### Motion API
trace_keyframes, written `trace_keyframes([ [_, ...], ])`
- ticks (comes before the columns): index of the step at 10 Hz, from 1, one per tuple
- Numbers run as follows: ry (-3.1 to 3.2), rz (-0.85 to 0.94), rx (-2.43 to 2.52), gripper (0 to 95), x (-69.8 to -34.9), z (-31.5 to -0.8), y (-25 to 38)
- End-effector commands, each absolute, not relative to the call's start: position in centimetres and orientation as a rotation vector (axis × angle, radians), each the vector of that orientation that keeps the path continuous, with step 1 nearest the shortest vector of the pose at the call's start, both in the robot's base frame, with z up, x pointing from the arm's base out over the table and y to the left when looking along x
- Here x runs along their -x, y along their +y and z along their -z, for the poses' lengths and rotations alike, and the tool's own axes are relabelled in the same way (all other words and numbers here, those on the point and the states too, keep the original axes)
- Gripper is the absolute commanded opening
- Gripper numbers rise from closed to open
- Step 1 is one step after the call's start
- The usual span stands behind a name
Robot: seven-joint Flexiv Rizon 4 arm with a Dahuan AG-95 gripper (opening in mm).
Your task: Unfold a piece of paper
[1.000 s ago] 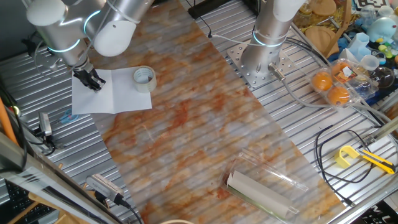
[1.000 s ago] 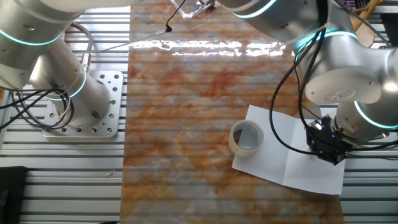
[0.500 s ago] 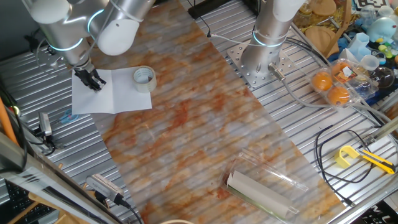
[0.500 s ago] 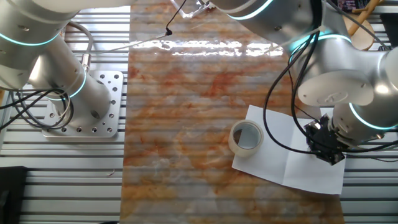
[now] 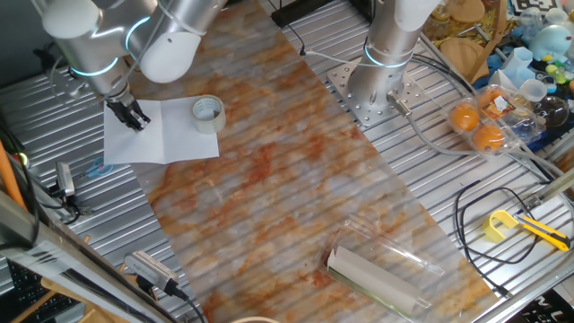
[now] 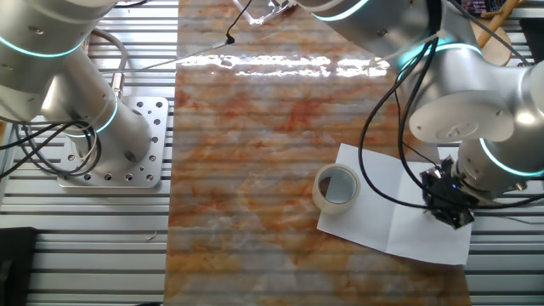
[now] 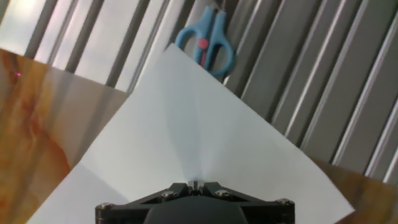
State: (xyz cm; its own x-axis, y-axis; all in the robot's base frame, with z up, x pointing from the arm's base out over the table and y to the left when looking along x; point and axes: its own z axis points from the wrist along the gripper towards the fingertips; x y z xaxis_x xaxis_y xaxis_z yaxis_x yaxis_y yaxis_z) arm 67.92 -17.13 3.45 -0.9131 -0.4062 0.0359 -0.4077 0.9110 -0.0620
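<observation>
The piece of paper (image 5: 184, 136) is a white sheet lying open on the table's left part, with a centre crease. It also shows in the other fixed view (image 6: 374, 197) and fills the hand view (image 7: 186, 112). My gripper (image 5: 134, 120) stands on the sheet's outer half, also seen in the other fixed view (image 6: 449, 209). In the hand view my gripper (image 7: 196, 183) has its jaws closed together on a small raised ridge of the paper.
A clear tape roll (image 5: 207, 114) (image 6: 337, 187) rests on the paper's other half. Blue scissors (image 7: 205, 43) lie just beyond the paper's corner. A rolled greyish sheet in clear plastic (image 5: 377, 269) lies at the front. A second arm's base (image 5: 381, 81) stands behind.
My gripper has shifted only very slightly over the paper's outer half. The paper and tape roll have not visibly moved.
</observation>
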Motion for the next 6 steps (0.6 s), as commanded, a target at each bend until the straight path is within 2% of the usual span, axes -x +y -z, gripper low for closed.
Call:
trace_keyframes([
  [1, -3.044, -0.102, -0.708, 0.0, -68.6, -3.5, -18.6],
  [6, -3.079, -0.153, -0.752, 0.0, -68.6, -2.9, -19.8],
])
